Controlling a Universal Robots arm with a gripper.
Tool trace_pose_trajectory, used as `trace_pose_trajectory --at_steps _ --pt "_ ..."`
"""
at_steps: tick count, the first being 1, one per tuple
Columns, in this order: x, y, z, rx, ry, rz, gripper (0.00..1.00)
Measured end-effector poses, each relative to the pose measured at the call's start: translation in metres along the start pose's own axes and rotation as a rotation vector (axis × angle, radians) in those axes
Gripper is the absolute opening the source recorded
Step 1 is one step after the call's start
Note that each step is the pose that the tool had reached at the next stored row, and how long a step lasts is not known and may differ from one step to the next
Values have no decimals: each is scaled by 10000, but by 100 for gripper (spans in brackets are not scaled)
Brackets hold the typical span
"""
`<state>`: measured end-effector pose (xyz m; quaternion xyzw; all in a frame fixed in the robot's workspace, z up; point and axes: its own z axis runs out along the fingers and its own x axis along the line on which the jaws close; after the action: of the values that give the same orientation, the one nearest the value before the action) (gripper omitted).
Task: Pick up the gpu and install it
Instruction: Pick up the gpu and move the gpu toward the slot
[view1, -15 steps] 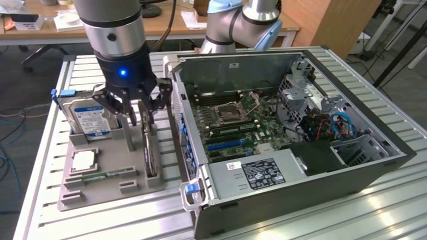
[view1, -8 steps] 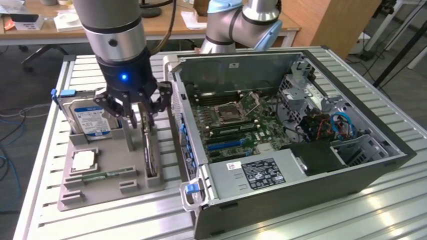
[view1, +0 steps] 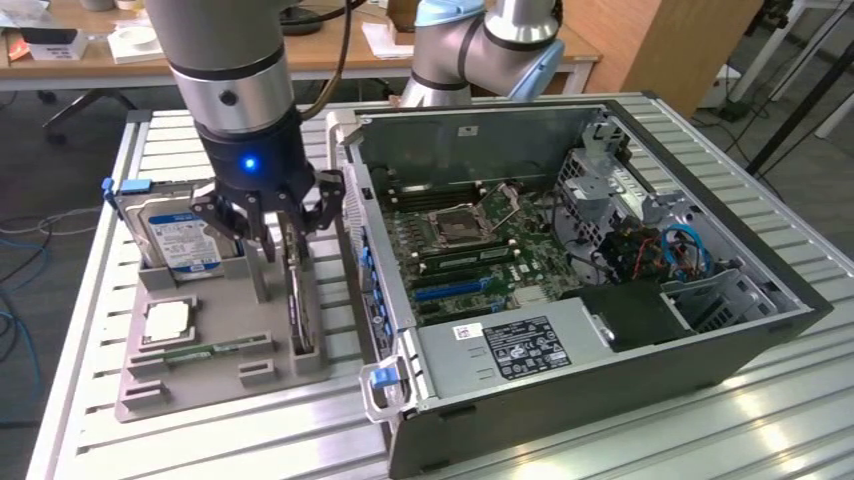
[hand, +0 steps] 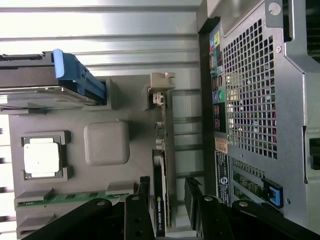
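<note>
1. Far on the exterior view's left we see the hard drive (view1: 178, 232), blue label facing out. It stands on edge in the grey holder tray (view1: 187, 378) on the slatted metal surface (view1: 774, 400).
2. In the tray's flat pockets lie a square processor chip (view1: 167, 320) and, just in front of it, a narrow green memory stick (view1: 214, 352).
3. The end effector (view1: 276, 265) hangs over the tray's side on the exterior view's right. It is partly open and grips nothing.
4. In the wrist view its dark fingers (hand: 192, 202) sit on either side of the card, one close beside it and the other with a clear gap.
5. The gpu (view1: 306, 320) stands on edge in a tray slot, on the side nearest the case. Its pale bracket (hand: 162, 85) is at the end away from the fingers. We tag it as not in the case.
6. On the exterior view's right the computer case (view1: 694, 340) lies open, just beside the tray, with the motherboard (view1: 467, 240) exposed.
</note>
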<state>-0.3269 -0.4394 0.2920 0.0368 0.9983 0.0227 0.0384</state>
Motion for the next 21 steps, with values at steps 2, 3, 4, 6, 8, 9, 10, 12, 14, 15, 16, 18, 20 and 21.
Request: trace_pose_trajectory --at_steps 2,3,4,6,8,9,10,12,14,15,16,18,20,21 --pt "0 0 3 2 2 0 41" --pt "0 0 3 2 2 0 41" --pt "0 0 4 2 1 0 41" --pt "0 0 5 1 0 0 41" --pt "2 0 7 -1 -2 1 41" --pt "6 0 8 -2 -3 1 41" --pt "10 0 9 -1 -2 2 41" --pt "14 -1 8 0 0 0 41" --pt "15 -1 8 1 1 -1 41" --pt "15 -2 8 0 0 -1 41" --pt "15 -2 8 0 0 -1 41" --pt "16 -2 10 1 1 0 41" --pt "17 -3 25 0 -1 0 41" --pt "18 -3 35 0 0 0 41"
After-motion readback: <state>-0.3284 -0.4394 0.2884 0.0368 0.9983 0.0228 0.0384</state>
